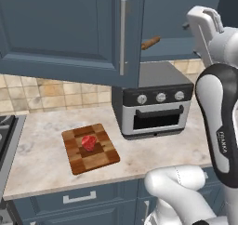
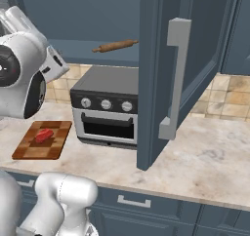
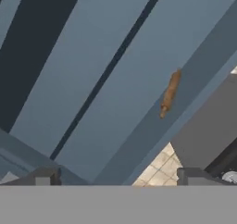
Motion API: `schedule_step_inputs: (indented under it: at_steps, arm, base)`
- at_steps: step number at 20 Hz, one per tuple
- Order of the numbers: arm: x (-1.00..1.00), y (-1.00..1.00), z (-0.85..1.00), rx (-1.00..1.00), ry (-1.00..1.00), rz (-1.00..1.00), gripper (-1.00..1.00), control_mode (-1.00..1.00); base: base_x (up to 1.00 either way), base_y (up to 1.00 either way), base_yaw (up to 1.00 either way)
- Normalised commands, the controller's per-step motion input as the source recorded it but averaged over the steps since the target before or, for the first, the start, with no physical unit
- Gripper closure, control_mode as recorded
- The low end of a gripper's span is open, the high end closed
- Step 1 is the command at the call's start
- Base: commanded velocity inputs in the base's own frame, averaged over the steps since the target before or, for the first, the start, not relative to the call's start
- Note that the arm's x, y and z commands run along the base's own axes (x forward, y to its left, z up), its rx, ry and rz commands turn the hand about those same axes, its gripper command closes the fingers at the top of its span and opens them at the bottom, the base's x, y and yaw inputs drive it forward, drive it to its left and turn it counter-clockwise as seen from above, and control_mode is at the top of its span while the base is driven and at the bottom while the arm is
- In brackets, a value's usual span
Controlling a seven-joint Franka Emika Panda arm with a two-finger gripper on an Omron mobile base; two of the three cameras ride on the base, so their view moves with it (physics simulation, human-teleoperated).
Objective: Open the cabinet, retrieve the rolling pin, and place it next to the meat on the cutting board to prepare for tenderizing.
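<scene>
Only one marking for you to note: small dark lettering running lengthwise down the white forearm link of the robot arm (image 1: 223,142), in the left base view. It looks like "FRANKA", though the letters are tiny and soft, so treat that reading as likely rather than certain. The three round silver knobs on the grey countertop oven (image 2: 106,104) carry no legible marks or numbers. You'll find nothing else readable in any of the views.

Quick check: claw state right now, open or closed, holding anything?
Claw: open, holding nothing; the rolling pin lies untouched inside the opened cabinet.
</scene>
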Motion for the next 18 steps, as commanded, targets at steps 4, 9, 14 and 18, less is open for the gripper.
schedule_step_inputs:
  at_steps: [4, 9, 14, 18]
  arm:
    - [0.17, -0.03, -0.31, 0.17, 0.18, 0.19, -1.0, -1.0]
    - [0.24, 0.01, -0.35, 0.13, 0.16, 0.14, -1.0, -1.0]
    - [0.36, 0.11, -0.32, 0.11, 0.11, 0.11, -1.0, -1.0]
    - [0.4, 0.38, -0.34, 0.05, 0.04, 0.1, -1.0, -1.0]
  base:
    - [0.0, 0.0, 0.0]
    - [0.0, 0.0, 0.0]
    - [0.0, 0.0, 0.0]
    - [0.0, 0.0, 0.0]
